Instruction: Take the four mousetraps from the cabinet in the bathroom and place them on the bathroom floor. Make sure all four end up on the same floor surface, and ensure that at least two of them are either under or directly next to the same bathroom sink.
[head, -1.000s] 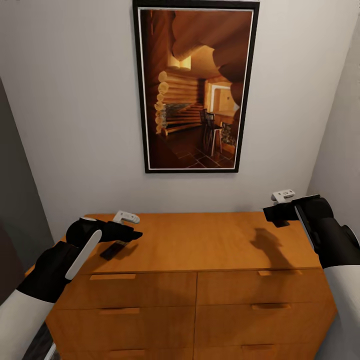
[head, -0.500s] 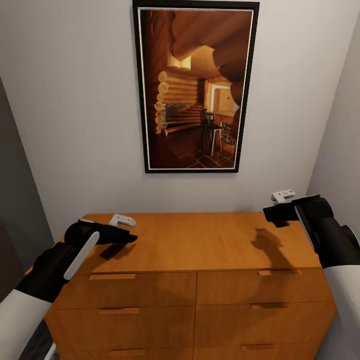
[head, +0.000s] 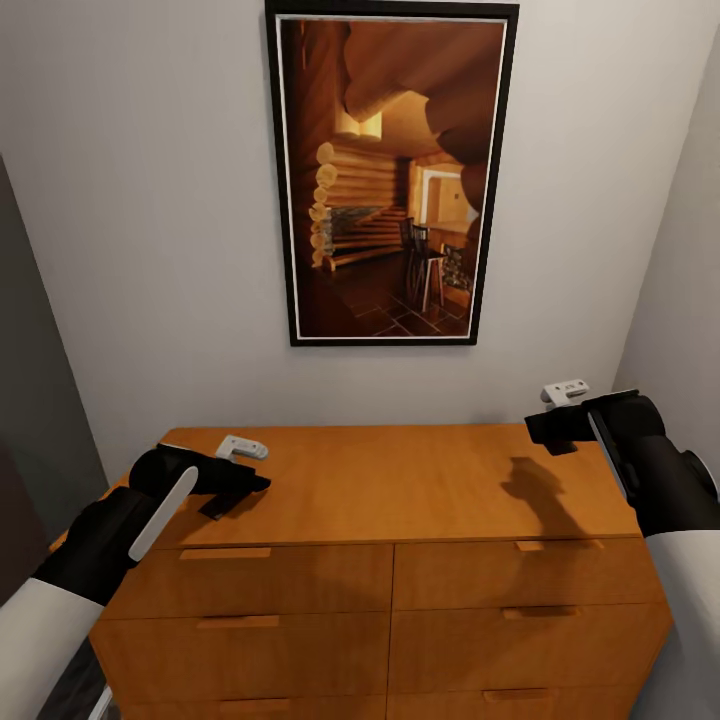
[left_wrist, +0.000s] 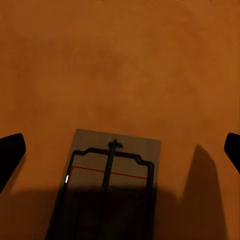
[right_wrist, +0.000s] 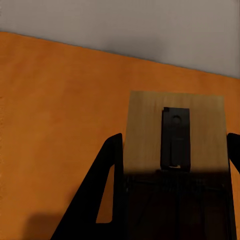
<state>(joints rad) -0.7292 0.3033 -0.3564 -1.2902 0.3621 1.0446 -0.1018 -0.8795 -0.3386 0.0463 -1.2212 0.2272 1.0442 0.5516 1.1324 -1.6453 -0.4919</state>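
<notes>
Tan mousetrap with dark wire lies flat on cabinet.

Head view: soft, even, moderately dim light from above; no glare. The right arm casts a blurred shadow on the cabinet top at 7 o'clock from its gripper; a smaller shadow lies under the left gripper. Wall corners darken toward 9 and 3 o'clock. Left wrist view: dim, a broad soft shadow covers the near half of the mousetrap. Right wrist view: similar shading; edges slightly soft, render grain mild.
</notes>
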